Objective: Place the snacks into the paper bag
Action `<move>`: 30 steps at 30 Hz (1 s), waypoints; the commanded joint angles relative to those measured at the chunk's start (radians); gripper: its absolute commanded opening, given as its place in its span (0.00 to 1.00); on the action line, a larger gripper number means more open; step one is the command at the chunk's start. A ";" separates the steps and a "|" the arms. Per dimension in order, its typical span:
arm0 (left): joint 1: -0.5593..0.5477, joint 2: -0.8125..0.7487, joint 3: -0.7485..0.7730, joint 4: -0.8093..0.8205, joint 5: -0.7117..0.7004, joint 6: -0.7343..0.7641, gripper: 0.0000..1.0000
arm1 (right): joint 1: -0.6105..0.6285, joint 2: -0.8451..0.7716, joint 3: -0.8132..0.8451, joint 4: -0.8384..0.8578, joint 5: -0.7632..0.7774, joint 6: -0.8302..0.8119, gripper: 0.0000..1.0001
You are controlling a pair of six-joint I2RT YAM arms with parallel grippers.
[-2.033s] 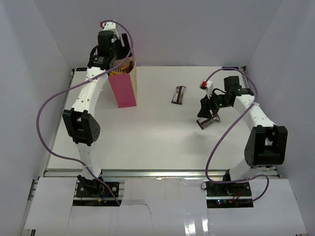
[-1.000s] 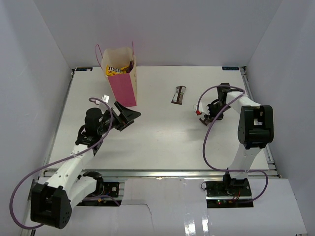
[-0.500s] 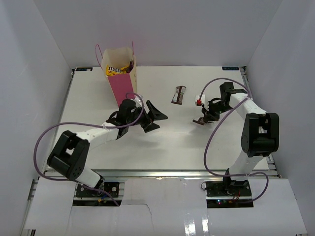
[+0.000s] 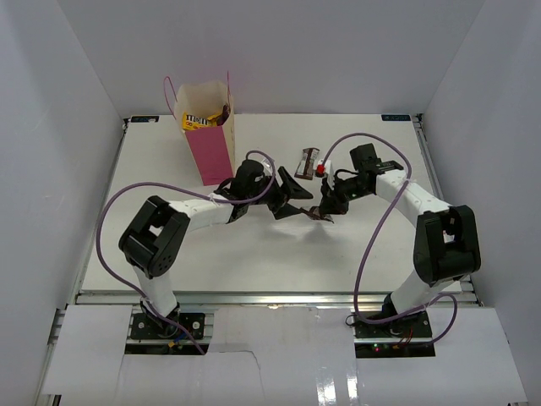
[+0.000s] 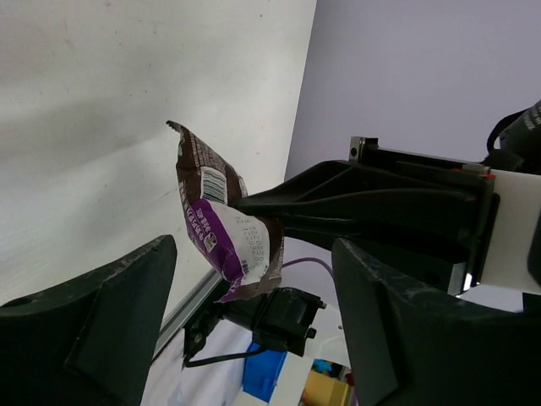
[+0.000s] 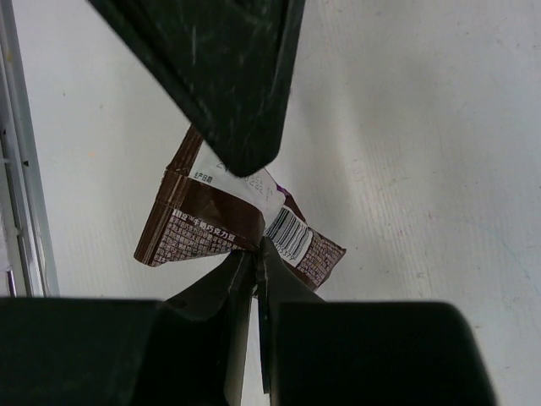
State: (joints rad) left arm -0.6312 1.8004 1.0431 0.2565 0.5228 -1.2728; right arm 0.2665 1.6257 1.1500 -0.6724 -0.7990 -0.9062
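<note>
My right gripper point(image 6: 258, 254) is shut on the edge of a brown snack packet point(image 6: 199, 227) with a barcode and purple-white label, held above the table centre point(image 4: 320, 213). My left gripper point(image 4: 292, 196) faces it from the left, open. In the left wrist view the packet point(image 5: 221, 228) hangs between my left fingers point(image 5: 93, 330), touching neither. A second brown bar point(image 4: 308, 161) lies on the table just behind. The paper bag point(image 4: 211, 152), pink-sided, stands upright at the back left, with yellow snacks point(image 4: 196, 123) showing in its mouth.
White walls enclose the white table point(image 4: 254, 245) on three sides. Purple cables point(image 4: 372, 228) loop off both arms. A metal rail point(image 4: 270, 298) runs along the near edge. One finger of the left gripper point(image 6: 220, 76) fills the top of the right wrist view.
The left arm left the bag and swung to the table's middle. The right gripper shut on the brown packet, lifted it and carried it left between the left jaws, which have narrowed a little.
</note>
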 commanded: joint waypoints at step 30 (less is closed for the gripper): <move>0.079 -0.024 0.092 -0.094 0.023 0.129 0.09 | 0.112 -0.098 -0.013 0.275 0.182 0.319 0.55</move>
State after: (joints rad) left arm -0.5945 1.8542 1.0809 0.2180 0.5587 -1.2549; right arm 0.3771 1.6077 1.1469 -0.4015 -0.5980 -0.5739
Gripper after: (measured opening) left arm 0.268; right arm 0.526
